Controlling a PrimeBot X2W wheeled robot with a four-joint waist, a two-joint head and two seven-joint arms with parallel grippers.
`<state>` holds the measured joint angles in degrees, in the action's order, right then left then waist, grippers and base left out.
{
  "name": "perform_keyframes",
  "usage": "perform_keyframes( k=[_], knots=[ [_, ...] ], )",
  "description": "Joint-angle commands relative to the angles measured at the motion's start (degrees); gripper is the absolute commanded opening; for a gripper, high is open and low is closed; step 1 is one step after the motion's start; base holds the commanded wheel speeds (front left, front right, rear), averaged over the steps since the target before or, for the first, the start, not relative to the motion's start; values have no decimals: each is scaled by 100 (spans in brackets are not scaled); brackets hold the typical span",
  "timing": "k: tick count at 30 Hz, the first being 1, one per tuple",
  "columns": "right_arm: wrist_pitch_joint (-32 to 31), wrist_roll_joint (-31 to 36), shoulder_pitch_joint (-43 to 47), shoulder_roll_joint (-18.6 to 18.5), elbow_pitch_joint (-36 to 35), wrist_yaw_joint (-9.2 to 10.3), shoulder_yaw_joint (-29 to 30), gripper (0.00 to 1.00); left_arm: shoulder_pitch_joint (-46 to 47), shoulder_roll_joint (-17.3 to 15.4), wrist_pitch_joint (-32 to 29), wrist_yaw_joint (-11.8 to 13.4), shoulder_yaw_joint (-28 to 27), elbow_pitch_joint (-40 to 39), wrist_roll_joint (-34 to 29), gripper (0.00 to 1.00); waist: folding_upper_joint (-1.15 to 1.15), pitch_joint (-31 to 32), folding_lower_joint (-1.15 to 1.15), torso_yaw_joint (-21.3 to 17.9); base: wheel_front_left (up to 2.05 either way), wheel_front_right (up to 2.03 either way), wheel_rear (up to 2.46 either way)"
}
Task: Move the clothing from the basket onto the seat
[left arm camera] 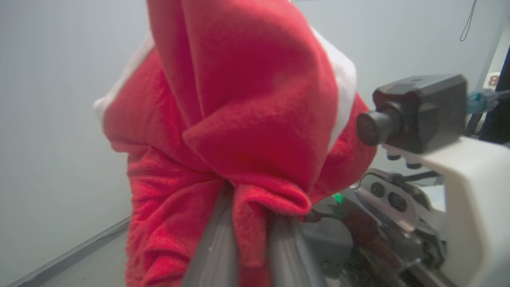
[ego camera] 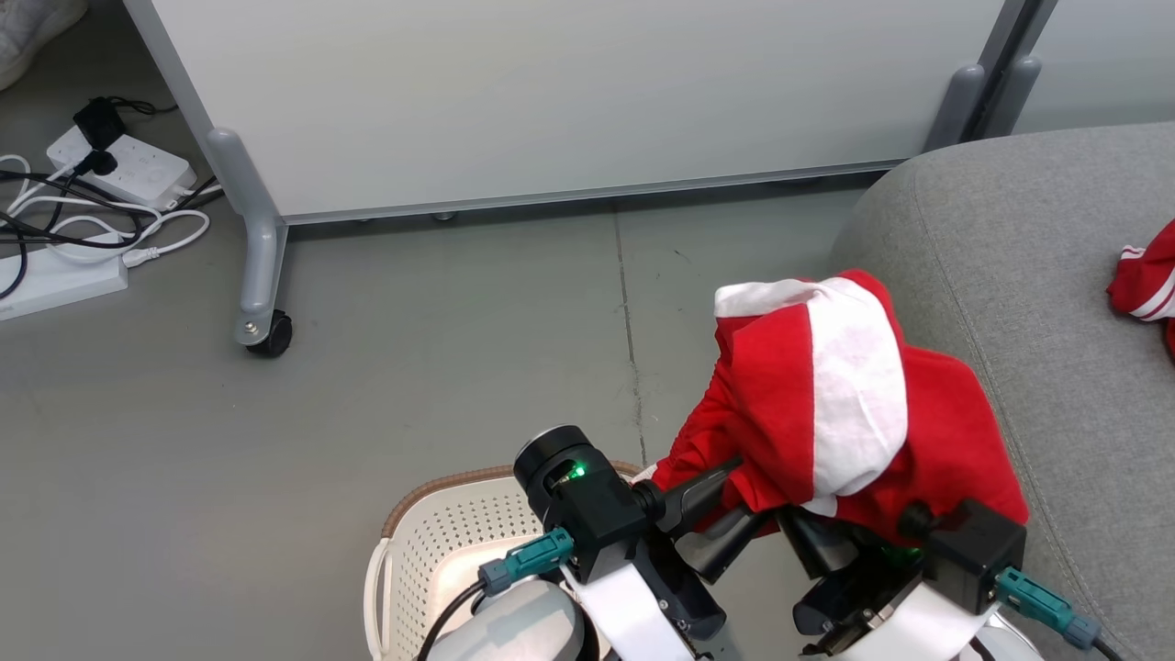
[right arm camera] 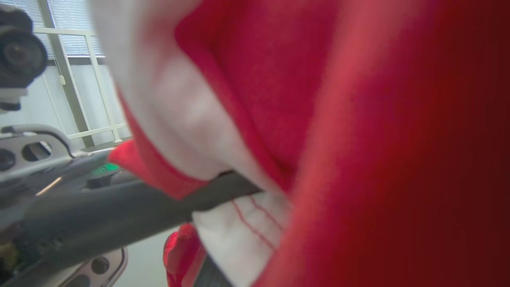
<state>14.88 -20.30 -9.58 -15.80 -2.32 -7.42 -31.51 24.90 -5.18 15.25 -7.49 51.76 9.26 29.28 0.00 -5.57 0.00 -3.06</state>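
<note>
A red garment with a white band (ego camera: pixel 826 395) hangs bunched over both grippers, above the floor between the basket and the seat. My left gripper (ego camera: pixel 734 500) is shut on a fold of this clothing (left arm camera: pixel 239 119), and its fingers (left arm camera: pixel 215 247) pinch the red cloth. My right gripper (ego camera: pixel 822 528) is buried under the same cloth (right arm camera: pixel 358 119) and is shut in it. Red and white folds drape its camera. The cream basket (ego camera: pixel 441 532) sits at the lower left of centre behind my left arm. A second red garment (ego camera: pixel 1143 280) lies on the grey seat (ego camera: pixel 1010 239) at the right.
A white partition panel (ego camera: pixel 551 92) on castors (ego camera: pixel 271 335) stands across the back. Power strips and tangled cables (ego camera: pixel 92 202) lie on the grey floor at the far left. A shoe (ego camera: pixel 27 28) shows in the top left corner.
</note>
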Motion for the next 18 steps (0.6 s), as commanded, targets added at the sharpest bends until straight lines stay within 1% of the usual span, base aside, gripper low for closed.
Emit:
perform_keyframes(
  k=[1,3,4,5,6,7,8,9,13,18],
  knots=[
    [42,-58,-2,33,-66,-13,84,0,-80,-81,-12,5,-44,93,0,0,0,1,0,-1,0,0,0],
    [46,-114,13,49,-73,-13,127,0,-92,-78,-12,6,-114,127,-9,0,0,-7,0,-3,0,0,0],
    [46,-134,20,62,-68,-13,158,0,-109,-68,-12,7,-180,130,5,8,0,-16,0,-4,0,0,0],
    [46,-160,35,82,-58,-12,196,0,-124,-57,-12,7,-230,137,29,36,0,-27,0,-4,0,0,0],
    [46,-198,54,111,-56,-11,236,0,-134,-51,-12,7,-279,156,29,49,0,-39,0,-4,0,0,0],
    [46,-229,63,134,-62,-12,269,0,-135,-47,-11,7,-295,185,4,71,0,-54,0,-5,0,0,0],
    [46,-238,58,149,-76,-13,279,0,-134,-45,-12,7,-293,225,-11,89,0,-68,0,-5,0,0,0],
    [46,-237,52,166,-95,-14,290,0,-120,-43,-13,7,-287,242,-29,100,0,-84,0,-6,0,0,0],
    [47,-293,61,274,-195,-15,436,0,-92,-62,-28,5,-176,335,-13,100,0,-143,0,-9,0,0,0],
    [53,-318,58,353,-188,-17,518,0,-128,-69,-40,6,-241,475,-73,100,0,-172,0,-29,0,0,0]
  ],
)
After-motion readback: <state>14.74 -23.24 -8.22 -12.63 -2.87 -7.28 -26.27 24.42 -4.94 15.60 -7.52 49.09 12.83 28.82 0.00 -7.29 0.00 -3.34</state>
